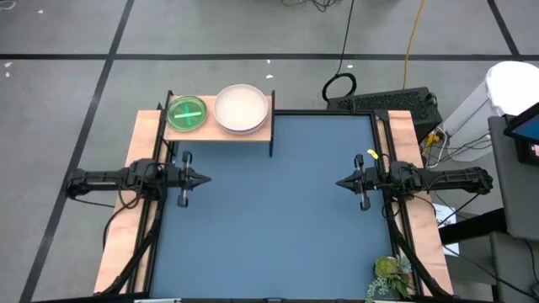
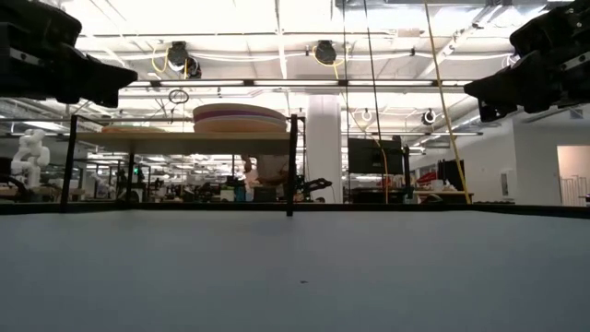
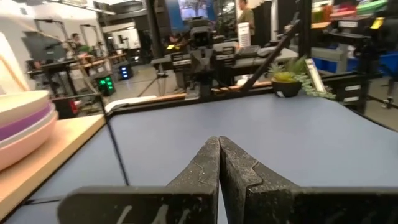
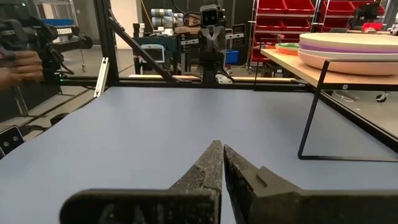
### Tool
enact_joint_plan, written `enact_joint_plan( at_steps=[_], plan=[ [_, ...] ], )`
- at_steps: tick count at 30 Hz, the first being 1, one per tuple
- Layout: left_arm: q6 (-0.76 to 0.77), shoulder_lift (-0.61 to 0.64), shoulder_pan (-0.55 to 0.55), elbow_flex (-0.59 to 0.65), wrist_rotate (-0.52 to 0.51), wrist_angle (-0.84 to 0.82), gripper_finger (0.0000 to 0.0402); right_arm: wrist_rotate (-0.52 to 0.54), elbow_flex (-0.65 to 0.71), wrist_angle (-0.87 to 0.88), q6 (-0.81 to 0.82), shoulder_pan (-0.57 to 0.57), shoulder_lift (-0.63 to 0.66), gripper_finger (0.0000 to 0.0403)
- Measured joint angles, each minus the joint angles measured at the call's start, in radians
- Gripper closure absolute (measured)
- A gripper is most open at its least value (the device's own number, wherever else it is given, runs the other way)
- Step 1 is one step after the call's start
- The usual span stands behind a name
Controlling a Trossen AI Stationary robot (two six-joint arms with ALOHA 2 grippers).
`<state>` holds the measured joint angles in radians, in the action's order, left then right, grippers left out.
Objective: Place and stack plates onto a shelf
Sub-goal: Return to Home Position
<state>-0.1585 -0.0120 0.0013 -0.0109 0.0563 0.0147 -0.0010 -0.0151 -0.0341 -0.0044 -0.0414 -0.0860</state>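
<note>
The shelf [image 1: 261, 128], a light-wood board on thin black legs, stands at the table's far left. A stack of large plates [image 1: 242, 108] with a pale white one on top rests on its right half; pink and purple rims show in the stack [image 4: 354, 50]. A stack of small translucent plates [image 1: 186, 114], green on top, rests on its left half. My left gripper [image 1: 206, 178] hovers shut at the table's left side, near of the shelf. My right gripper [image 1: 339, 182] hovers shut at the table's right side. Both touch nothing.
The blue table top [image 1: 278, 219] lies between the two grippers. Wooden side strips [image 1: 417, 219] run along both long edges. A small green plant [image 1: 392, 276] sits at the near right corner. A black frame post [image 4: 112, 37] stands at the near edge.
</note>
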Motion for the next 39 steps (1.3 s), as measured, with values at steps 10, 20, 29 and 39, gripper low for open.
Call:
enact_joint_plan(
  at_steps=[10,20,29,39],
  plan=[
    [0.012,-0.001,0.031,0.0,0.0,0.001,0.0398,0.0,0.0,0.0,0.0,0.0,0.0,0.0403],
    [0.001,-0.001,0.031,0.0,-0.039,0.0,0.0398,0.0,0.0,0.0,0.0,0.0,0.0,0.0403],
    [0.004,-0.001,0.031,0.0,-0.041,-0.001,0.0398,0.0,0.0,0.001,0.0,0.0,0.0,0.0403],
    [0.006,-0.001,0.031,0.0,-0.042,-0.002,0.0398,0.0,0.0,0.001,0.0,0.0,0.0,0.0403]
  ],
)
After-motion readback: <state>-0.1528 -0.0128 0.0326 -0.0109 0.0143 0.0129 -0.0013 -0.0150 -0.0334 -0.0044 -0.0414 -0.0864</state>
